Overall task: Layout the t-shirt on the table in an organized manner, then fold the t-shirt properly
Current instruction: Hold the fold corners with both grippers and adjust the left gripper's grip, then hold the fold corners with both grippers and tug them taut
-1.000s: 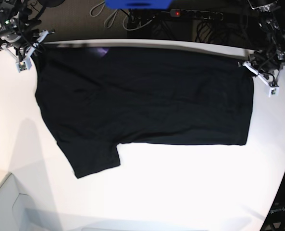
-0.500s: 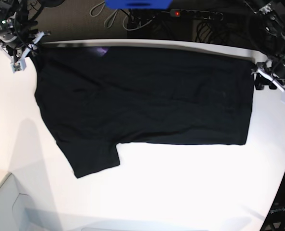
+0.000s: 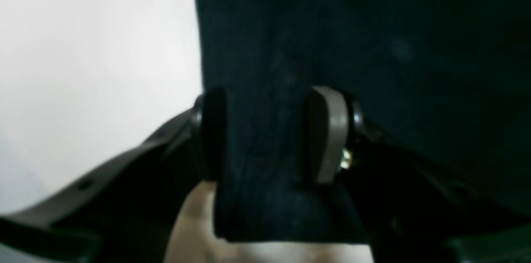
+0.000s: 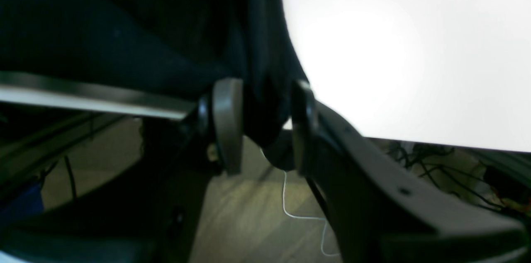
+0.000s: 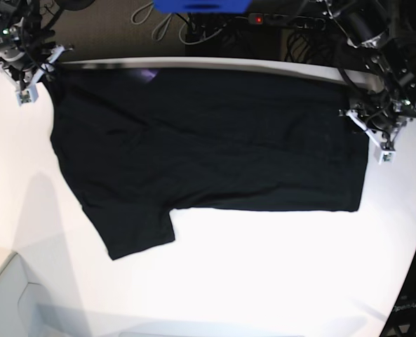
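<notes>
The black t-shirt (image 5: 208,140) lies spread flat on the white table (image 5: 264,274), one sleeve pointing to the front left. A small purple patch (image 5: 148,74) shows at its far edge. My left gripper (image 5: 367,135) hovers over the shirt's right edge. In the left wrist view this gripper (image 3: 269,134) is open, with black cloth (image 3: 373,47) showing between and beyond the fingers. My right gripper (image 5: 39,74) is at the shirt's far left corner. In the right wrist view that gripper (image 4: 265,126) is open around a fold of cloth (image 4: 265,88) hanging over the table edge.
Behind the table's far edge lie a power strip (image 5: 285,21) with a red light, cables and a blue object (image 5: 200,5). The table edge curves inward at the right (image 5: 412,267). A pale grey box (image 5: 11,302) sits at the front left corner.
Both grippers have opened. My left gripper swung out past the shirt's right edge and has come back in over it. The right gripper has barely moved, and the shirt lies as before.
</notes>
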`<state>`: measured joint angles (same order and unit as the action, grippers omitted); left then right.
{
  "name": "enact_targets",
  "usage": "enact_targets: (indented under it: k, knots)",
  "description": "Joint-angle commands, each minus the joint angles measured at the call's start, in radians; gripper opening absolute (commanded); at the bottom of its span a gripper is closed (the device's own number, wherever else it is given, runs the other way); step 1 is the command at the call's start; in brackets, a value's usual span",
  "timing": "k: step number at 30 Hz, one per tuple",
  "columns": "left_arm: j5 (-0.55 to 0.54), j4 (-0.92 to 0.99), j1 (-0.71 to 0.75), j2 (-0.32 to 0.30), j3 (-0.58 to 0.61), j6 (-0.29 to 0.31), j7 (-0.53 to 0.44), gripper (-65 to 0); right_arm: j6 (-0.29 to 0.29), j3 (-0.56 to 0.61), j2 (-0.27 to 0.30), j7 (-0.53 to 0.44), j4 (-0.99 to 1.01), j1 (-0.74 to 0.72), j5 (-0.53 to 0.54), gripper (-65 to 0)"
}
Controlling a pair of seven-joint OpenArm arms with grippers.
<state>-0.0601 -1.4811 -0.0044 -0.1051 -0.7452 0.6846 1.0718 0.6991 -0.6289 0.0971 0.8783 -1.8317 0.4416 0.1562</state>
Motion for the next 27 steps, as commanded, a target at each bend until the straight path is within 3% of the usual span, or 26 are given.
enact_targets:
  k: [1,6,11,19,27]
  knots:
    - [-0.010,-0.013,-0.019,-0.012,-0.001,0.001,-0.015,-34.3,-0.001,-0.007,0.011,-0.014,-0.016,0.001,0.007,-44.8]
    - [-0.010,-0.013,-0.016,-0.012,-0.001,0.001,-0.015,-34.9,-0.001,-0.006,0.011,-0.014,-0.018,0.001,0.007,-44.9]
    - [-0.014,-0.013,-0.013,-0.014,-0.001,0.008,-0.015,-49.6,-0.001,-0.004,0.011,-0.014,-0.018,0.001,0.007,-44.9]
    - [-0.013,-0.010,-0.012,-0.014,-0.001,0.008,-0.015,-64.1,-0.001,-0.004,0.011,-0.014,-0.018,0.000,0.007,-44.9]
    - [-0.010,-0.014,-0.012,-0.017,-0.006,0.004,-0.009,-62.2,-0.001,-0.004,0.011,-0.014,-0.018,0.000,0.007,-44.9]
